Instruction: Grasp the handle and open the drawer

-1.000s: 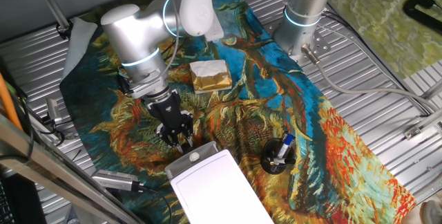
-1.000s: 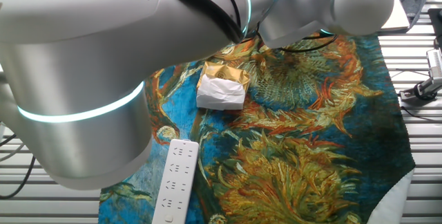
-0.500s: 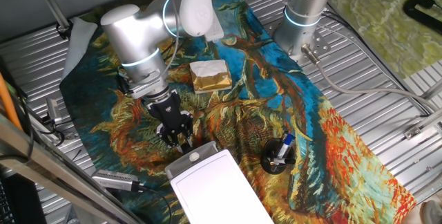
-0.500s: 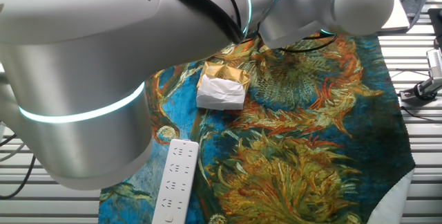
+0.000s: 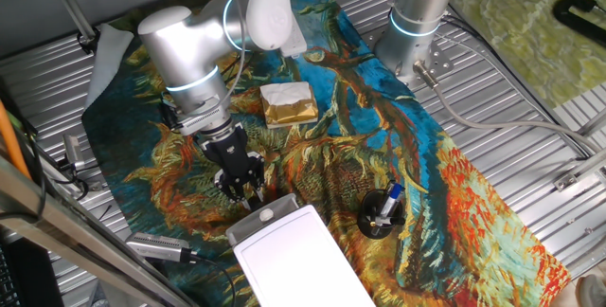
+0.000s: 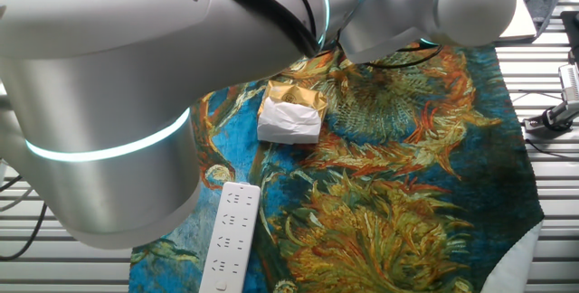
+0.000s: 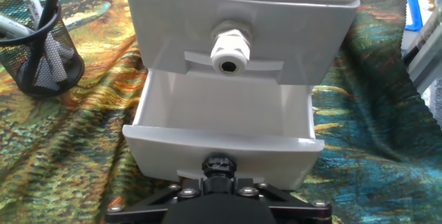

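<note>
The painted cloth (image 5: 445,184) covers most of the table, and the white box (image 5: 298,260) sits at its 6 o'clock edge in one fixed view, with the arm (image 5: 189,56) reaching down to it from 10 o'clock so the hand meets the box's front squarely. In the hand view the lower drawer (image 7: 221,124) stands pulled well out, its white, smooth interior bare, the front wall nearest the camera; above it, at 12 o'clock, a closed drawer front carries its own round white knob (image 7: 229,50). The gripper (image 7: 219,175) sits at 6 o'clock against the open drawer's front, apparently clamped on the handle (image 7: 219,164), which is a dark fitting, so the pull looks largely done. A black mesh pen holder (image 7: 38,41) stands at 10 o'clock.
</note>
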Controlling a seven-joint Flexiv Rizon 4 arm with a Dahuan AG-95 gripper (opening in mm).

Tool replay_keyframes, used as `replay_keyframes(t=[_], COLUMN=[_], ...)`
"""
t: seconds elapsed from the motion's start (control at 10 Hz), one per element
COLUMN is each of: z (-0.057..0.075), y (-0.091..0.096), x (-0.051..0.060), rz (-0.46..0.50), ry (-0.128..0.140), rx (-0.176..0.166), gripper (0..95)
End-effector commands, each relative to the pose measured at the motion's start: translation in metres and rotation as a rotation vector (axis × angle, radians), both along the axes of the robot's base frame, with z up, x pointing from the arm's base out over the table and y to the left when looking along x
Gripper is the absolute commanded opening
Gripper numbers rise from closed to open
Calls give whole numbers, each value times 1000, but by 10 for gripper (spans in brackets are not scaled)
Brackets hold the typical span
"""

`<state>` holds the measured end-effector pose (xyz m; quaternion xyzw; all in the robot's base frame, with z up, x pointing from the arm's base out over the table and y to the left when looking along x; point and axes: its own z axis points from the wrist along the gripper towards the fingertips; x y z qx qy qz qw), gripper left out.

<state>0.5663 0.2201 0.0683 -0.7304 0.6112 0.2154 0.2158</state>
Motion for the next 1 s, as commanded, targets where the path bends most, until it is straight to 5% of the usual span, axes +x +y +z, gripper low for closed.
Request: replay_keyframes(t=[0.1,1.0], z=[0,0], y=[0,0], x=[0,0], rz=[-13,-21], ry=[5,11], rx=[-1,-8], gripper=[0,0])
